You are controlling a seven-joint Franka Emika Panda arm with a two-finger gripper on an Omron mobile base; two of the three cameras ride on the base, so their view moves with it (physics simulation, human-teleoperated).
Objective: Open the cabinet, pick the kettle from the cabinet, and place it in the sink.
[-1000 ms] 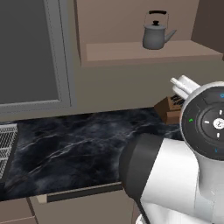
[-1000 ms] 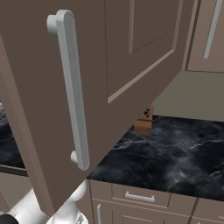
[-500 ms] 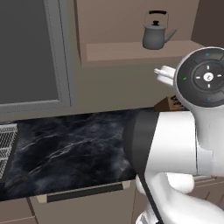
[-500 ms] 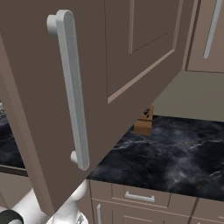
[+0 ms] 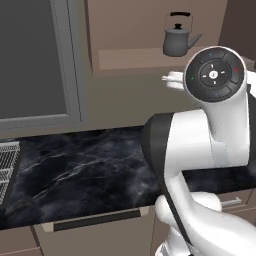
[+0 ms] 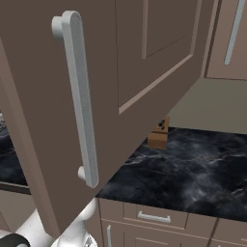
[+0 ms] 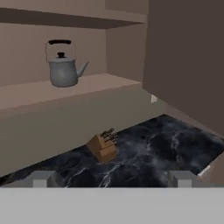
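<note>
The grey kettle [image 7: 64,69] with a black handle stands upright on the lower shelf of the open cabinet [image 7: 87,89], spout to the right. My gripper [image 7: 111,179] is open, its fingertips [image 7: 42,179] wide apart, below and well short of the kettle, nothing between them. In the left base view my hand [image 5: 215,75] hangs level with the shelf edge, just right of and below the kettle [image 5: 177,41]. The cabinet door [image 6: 120,62] is swung out wide, its long silver handle [image 6: 79,96] near the right base camera. The sink is out of view.
A wooden knife block [image 7: 103,146] stands on the black marble counter [image 5: 85,170] against the wall under the shelf. A grey wire dish rack [image 5: 7,167] sits at the counter's left end. Drawers [image 6: 154,217] run under the counter. The open door [image 7: 188,57] walls off my right side.
My hand has risen from counter height to the shelf edge and drifted a little left toward the kettle. The jaws stayed open. The door and kettle have not moved.
</note>
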